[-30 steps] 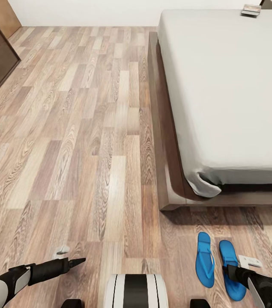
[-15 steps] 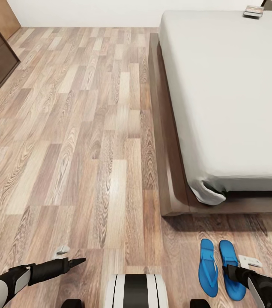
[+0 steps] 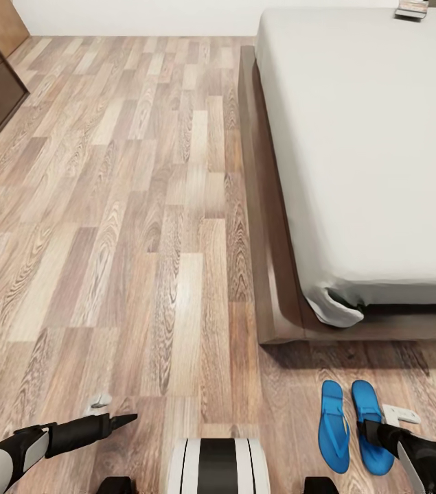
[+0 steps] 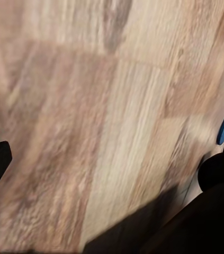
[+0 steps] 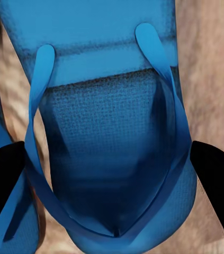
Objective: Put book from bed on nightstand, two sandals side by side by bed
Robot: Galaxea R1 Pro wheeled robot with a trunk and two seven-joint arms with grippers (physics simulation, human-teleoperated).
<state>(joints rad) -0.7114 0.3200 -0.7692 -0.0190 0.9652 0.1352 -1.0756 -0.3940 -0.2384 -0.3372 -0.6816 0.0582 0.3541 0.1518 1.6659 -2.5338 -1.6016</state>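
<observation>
While the two bright blue sandals (image 3: 353,425) lie side by side on the plank floor (image 3: 142,240) near the bed's (image 3: 369,151) foot corner, the right gripper (image 5: 112,206) hangs over the outer one, jaws wide apart but gripping it across its Y-strap. The left gripper (image 3: 123,418) hovers above bare floor; I cannot tell its jaws' state. The book (image 3: 411,9) lies on the bed's far corner.

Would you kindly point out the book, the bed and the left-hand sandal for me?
book (image 3: 411,9): head view, on its cover.
bed (image 3: 375,151): head view, on bare mattress.
left-hand sandal (image 3: 333,427): head view, on its sole.
</observation>
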